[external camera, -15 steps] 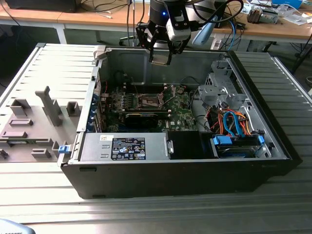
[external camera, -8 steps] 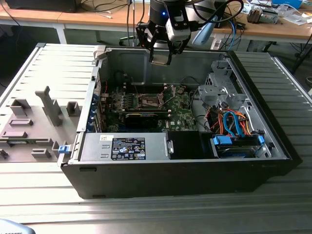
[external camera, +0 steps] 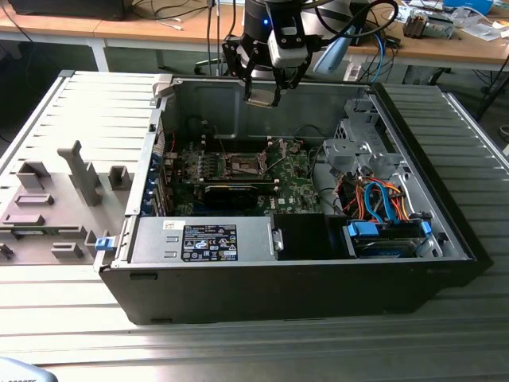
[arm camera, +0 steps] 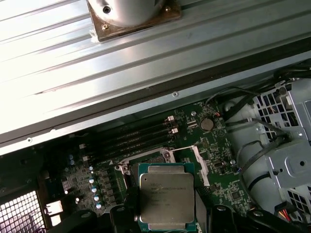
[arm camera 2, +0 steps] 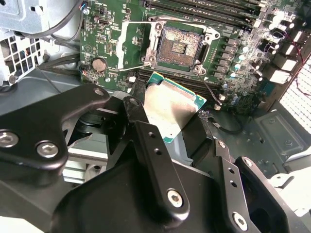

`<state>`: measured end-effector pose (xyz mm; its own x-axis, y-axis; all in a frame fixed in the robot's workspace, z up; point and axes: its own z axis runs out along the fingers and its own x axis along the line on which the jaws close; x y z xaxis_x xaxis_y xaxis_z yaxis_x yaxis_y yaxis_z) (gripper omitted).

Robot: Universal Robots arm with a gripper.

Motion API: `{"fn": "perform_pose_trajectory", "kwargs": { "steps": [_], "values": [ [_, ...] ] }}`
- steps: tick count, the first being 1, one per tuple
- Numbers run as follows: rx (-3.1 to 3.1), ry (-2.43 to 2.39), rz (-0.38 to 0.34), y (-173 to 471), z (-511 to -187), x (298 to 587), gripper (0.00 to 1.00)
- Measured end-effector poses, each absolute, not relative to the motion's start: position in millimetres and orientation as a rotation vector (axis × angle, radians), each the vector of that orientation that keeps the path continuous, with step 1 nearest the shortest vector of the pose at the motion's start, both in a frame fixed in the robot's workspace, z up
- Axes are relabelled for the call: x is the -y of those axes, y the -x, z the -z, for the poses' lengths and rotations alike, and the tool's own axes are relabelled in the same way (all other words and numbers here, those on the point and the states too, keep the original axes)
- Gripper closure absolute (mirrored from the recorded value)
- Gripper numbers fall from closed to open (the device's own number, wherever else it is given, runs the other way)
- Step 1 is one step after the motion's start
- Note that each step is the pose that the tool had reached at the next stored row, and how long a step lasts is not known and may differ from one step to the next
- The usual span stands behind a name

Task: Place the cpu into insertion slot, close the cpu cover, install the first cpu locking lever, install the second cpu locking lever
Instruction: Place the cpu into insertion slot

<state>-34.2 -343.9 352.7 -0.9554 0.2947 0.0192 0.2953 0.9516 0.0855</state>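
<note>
1. The hand (external camera: 262, 96) clasped the cpu (arm camera: 166, 195) by its edges, poised above the open computer case (external camera: 238, 290).
2. The insertion slot (arm camera 2: 177, 46) on the green motherboard (arm camera 2: 97, 41) lay bare beneath it.

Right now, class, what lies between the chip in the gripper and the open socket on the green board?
Nothing: in the exterior view the chip hangs in the gripper, with open air down to the bare socket.
</note>
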Motion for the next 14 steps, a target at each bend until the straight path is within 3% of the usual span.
{"fn": "perform_pose_trajectory", "kwargs": {
  "steps": [14],
  "values": [
    [3.089,0.529,0.137,34.2,-352.7,343.9,0.45]
  ]
}}
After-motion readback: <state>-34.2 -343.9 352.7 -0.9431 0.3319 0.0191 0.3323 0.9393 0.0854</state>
